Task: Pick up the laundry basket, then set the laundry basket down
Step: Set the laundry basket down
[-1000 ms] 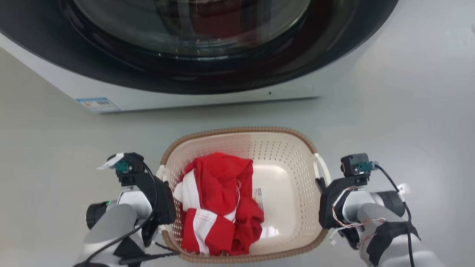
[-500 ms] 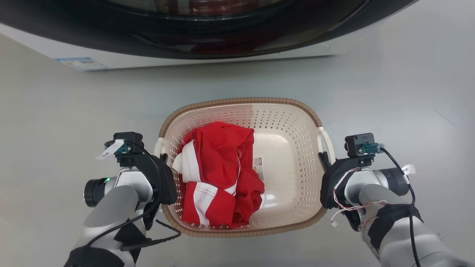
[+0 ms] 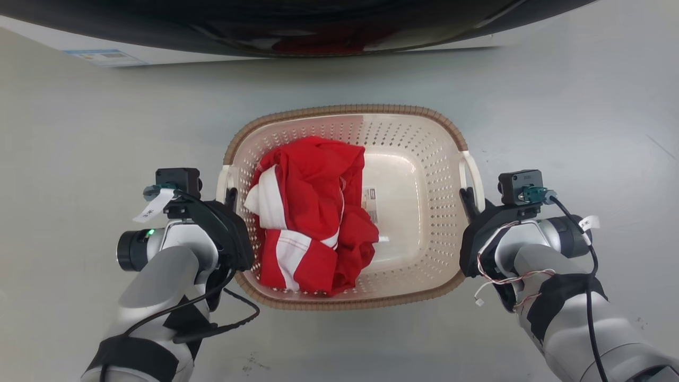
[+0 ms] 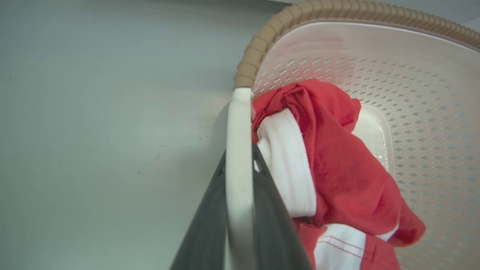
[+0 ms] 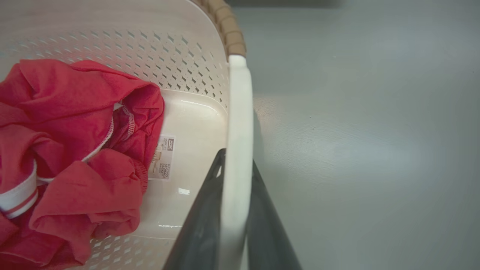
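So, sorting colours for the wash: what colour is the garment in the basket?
The garment is red with white trim; head view shows it best.

forearms [image 3: 159,281] pale grey | cables [image 3: 589,329] black | fingers [image 4: 204,232] dark grey

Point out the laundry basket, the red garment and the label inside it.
laundry basket [image 3: 345,109]: head view, far side of brown rim.
red garment [image 3: 313,175]: head view, upper red fold.
label [image 5: 163,157]: right wrist view, middle of the sticker.
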### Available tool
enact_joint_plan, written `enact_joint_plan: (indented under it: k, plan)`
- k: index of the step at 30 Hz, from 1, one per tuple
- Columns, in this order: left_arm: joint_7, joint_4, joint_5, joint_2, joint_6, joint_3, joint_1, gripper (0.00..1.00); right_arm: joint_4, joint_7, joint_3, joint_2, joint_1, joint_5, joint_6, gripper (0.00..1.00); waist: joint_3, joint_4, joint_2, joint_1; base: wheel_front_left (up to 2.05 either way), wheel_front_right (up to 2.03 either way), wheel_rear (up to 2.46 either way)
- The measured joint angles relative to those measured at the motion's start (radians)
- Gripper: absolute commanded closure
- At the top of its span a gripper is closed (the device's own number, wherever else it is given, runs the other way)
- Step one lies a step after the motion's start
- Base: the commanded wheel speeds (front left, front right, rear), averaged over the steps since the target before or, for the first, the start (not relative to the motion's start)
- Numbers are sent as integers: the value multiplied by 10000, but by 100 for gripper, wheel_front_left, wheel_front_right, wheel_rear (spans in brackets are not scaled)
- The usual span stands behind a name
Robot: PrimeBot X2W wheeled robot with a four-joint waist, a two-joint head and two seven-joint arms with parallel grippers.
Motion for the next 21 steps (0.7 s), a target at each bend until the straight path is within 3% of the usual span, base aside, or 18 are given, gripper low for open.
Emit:
enact_joint_plan:
  k: [21]
  plan:
    - [-502, 253, 58, -123, -67, -75, -194, 100, 161, -447, 105, -36, -103, -163, -176, 100, 400, 78, -1, -1, 0, 0, 0]
